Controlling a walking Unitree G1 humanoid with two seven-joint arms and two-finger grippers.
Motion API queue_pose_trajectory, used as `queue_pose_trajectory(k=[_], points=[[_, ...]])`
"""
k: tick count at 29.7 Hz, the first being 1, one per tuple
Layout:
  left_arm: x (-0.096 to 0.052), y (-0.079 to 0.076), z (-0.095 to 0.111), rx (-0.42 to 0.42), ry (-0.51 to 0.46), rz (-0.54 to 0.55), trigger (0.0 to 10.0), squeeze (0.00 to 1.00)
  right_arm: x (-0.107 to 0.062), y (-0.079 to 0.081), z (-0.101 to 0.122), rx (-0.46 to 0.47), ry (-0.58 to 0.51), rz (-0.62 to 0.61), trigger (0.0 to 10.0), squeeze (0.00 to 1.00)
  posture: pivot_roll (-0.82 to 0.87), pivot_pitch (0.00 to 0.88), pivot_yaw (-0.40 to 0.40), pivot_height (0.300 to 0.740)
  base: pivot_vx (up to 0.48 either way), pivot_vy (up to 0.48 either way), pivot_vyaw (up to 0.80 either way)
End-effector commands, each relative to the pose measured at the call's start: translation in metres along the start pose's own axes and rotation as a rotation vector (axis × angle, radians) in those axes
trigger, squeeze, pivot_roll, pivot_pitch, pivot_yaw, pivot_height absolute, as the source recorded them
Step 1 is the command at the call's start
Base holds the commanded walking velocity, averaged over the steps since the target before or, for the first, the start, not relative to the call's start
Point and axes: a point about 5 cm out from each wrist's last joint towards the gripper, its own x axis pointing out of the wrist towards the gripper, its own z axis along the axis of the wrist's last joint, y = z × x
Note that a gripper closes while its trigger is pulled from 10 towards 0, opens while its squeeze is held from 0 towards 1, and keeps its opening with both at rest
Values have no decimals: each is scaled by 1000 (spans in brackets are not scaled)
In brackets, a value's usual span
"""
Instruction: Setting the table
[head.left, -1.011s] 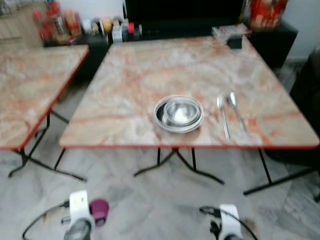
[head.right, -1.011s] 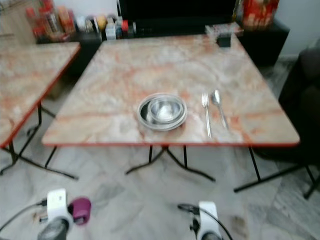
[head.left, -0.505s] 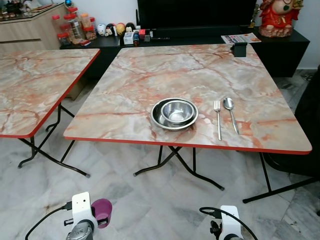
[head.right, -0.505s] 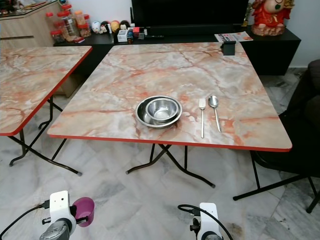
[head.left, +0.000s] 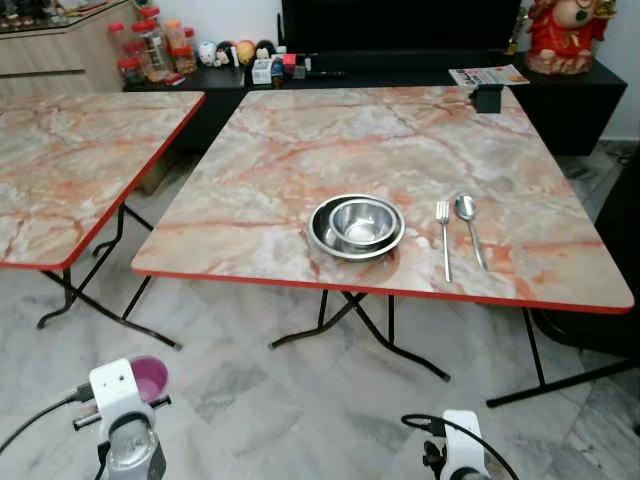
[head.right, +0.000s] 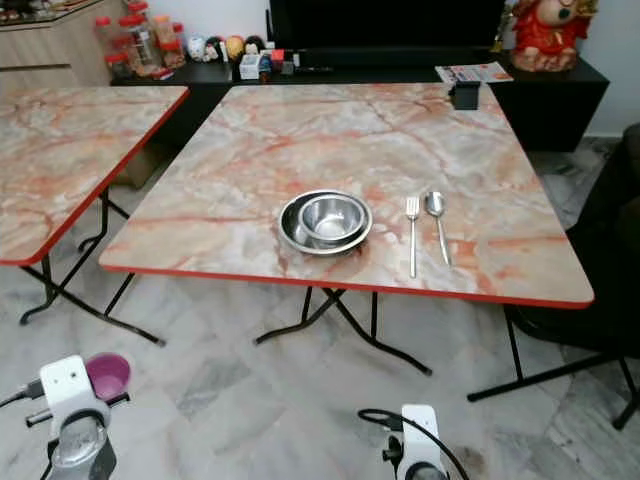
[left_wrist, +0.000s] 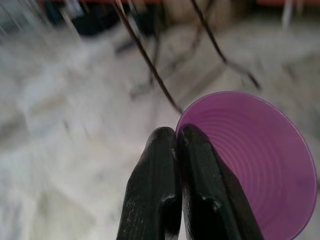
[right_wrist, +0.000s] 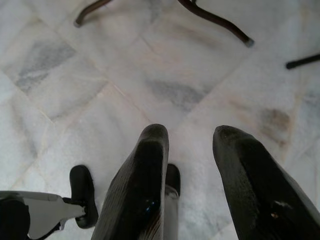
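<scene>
Purple plastic cup (left_wrist: 252, 165): ribbed inside, empty, held low over the floor, rim pinched by the left gripper (left_wrist: 176, 137), fingers (left_wrist: 155, 180) closed on its edge. On the marble-pattern table (head.left: 300, 150) near the front edge: steel bowl (head.left: 362, 222) nested upright in a wider steel dish (head.left: 325, 238). Just beside them, apart: fork (head.left: 444, 236), then spoon (head.left: 468, 226), lying parallel, heads pointing away.

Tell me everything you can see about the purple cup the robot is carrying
The purple cup is a round, open-topped cup that looks like plastic, with fine rings inside, tapering toward its base. It looks empty. The left gripper pinches its rim, one black finger inside and one outside. It hangs low over the marble floor, short of the table, touching nothing else.
</scene>
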Motion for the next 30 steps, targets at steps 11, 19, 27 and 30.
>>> queue_pose_trajectory(k=[11, 19, 27, 30], points=[[23, -24, 111, -108, -447, -23, 10000, 0, 1, 2, 3, -8, 3, 12, 10000, 0, -146, 0, 45, 740, 0, 0, 0], [11, -82, 159, -333, -450, -430, 10000, 0, 1, 3, 3, 0, 0, 9, 10000, 0, -155, 0, 50, 740, 0, 0, 0], [11, -98, 170, -413, -382, -514, 10000, 0, 1, 2, 1, 7, 4, 3, 10000, 0, -173, 0, 63, 740, 94, 0, 0], [9, -101, 171, -414, -384, -541, 10000, 0, 1, 2, 0, 8, 6, 1, 10000, 0, -180, 0, 64, 740, 260, 0, 0]])
